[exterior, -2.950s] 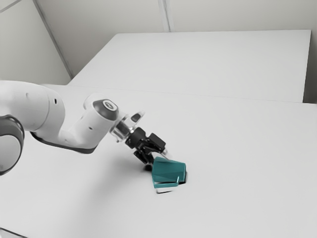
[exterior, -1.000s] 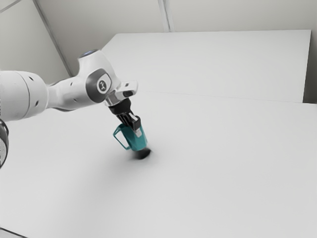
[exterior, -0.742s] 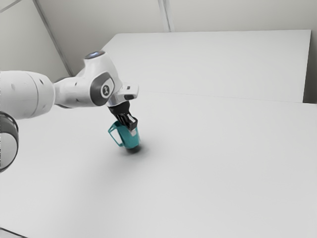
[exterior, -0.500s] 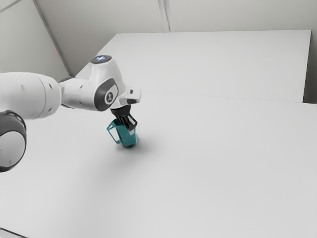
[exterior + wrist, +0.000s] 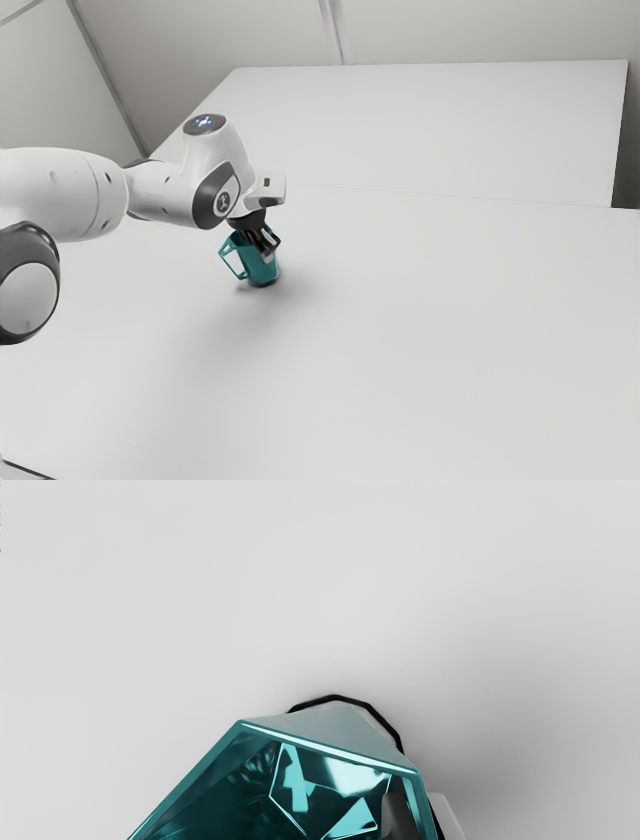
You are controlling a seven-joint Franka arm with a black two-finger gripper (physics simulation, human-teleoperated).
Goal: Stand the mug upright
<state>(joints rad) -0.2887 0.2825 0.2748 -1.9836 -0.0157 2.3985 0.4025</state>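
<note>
Mug: teal (image 5: 260,271), almost upright, its top leaning a little toward the exterior view's left; it is in the hold of the gripper, at the part of the table toward the far edge. If its bottom fully touches the table, I cannot tell.
Handle: on the mug's side (image 5: 229,264), it points to the exterior view's left.
Rim: with corners (image 5: 330,747), the mouth is open toward the wrist camera.
Bottom: a dark edge (image 5: 367,704), seen beyond the rim in the wrist view.
Gripper: black (image 5: 264,244), above the mug and slanting down to it, clamped on the mug's wall; one finger is inside the mouth (image 5: 397,817), the other is outside (image 5: 446,815).
Arm: white and grey (image 5: 65,195), it comes from the exterior view's left.
Table: white (image 5: 420,350), with a soft shadow around the mug.
Panel: white (image 5: 430,130), beyond the table's far edge.
</note>
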